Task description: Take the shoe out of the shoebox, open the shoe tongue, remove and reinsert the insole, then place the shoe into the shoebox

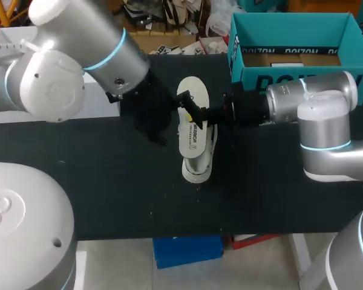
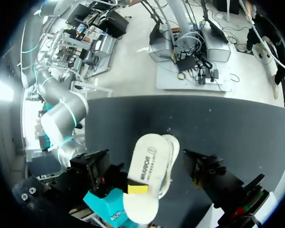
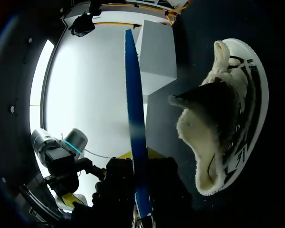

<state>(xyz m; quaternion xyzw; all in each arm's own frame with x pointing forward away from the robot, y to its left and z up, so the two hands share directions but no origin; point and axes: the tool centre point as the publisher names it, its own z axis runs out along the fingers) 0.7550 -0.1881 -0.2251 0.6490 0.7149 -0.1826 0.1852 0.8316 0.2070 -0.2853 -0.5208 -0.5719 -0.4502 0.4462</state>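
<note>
our right claw (image 1: 198, 113) comes in from 3 o'clock and is pinched closed on the white insole (image 1: 191, 136). in the right wrist view the insole shows edge-on, with a yellow tip against each face. the insole is held over the shoe (image 1: 197, 170), which sits out on the black tabletop (image 1: 109, 181) with its fleece lining showing. the teal shoebox (image 1: 290, 80) stands at 2 o'clock from the shoe. our left claw (image 1: 150, 118) is at 9 o'clock of the insole, just beside it; it is open.
</note>
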